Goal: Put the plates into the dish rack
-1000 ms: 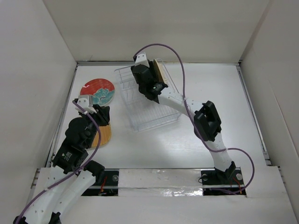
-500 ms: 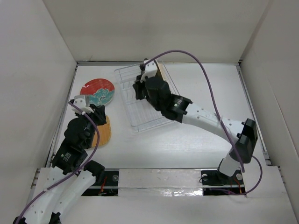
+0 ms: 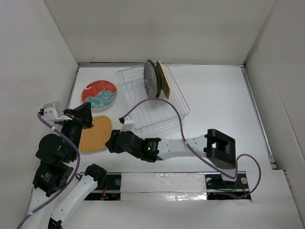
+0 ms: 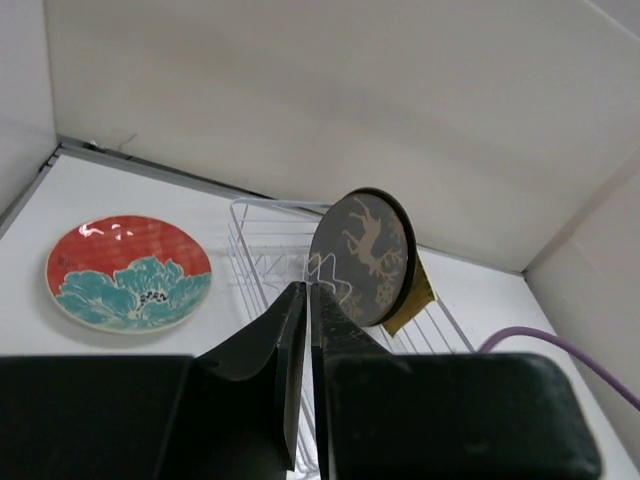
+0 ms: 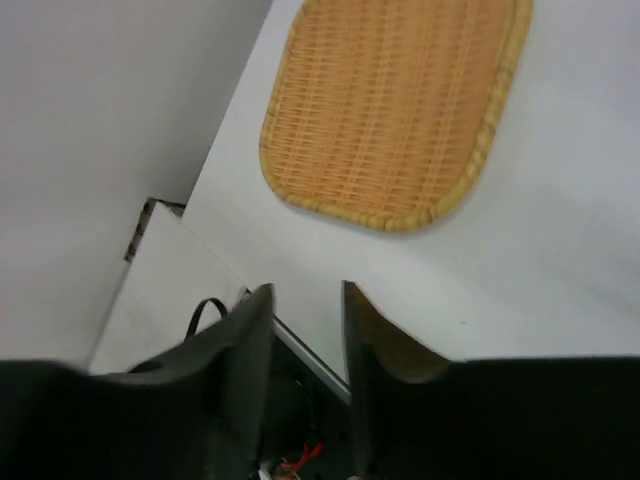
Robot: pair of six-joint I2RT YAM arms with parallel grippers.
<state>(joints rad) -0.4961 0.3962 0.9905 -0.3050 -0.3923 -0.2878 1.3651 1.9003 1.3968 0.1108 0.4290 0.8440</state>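
Two plates point(image 3: 152, 80) stand in the rack point(image 3: 164, 119); red plate point(image 3: 99, 94) and orange plate point(image 3: 95, 133) lie outside. Left hand point(image 4: 308, 292) is clenched empty, right hand point(image 5: 305, 295) released.

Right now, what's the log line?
rack: dark plate, yellow plate | table: red plate, orange plate | right gripper: open | left gripper: shut

- White table point(image 3: 214, 95), top view, carries three items.
- Red plate point(image 3: 99, 94) with teal flower: flat, 10 o'clock.
- Orange-yellow plate point(image 3: 95, 133), woven texture: flat, 8 o'clock, near the red plate, apart.
- Clear dish rack point(image 3: 162, 117): centre toward 12 o'clock.
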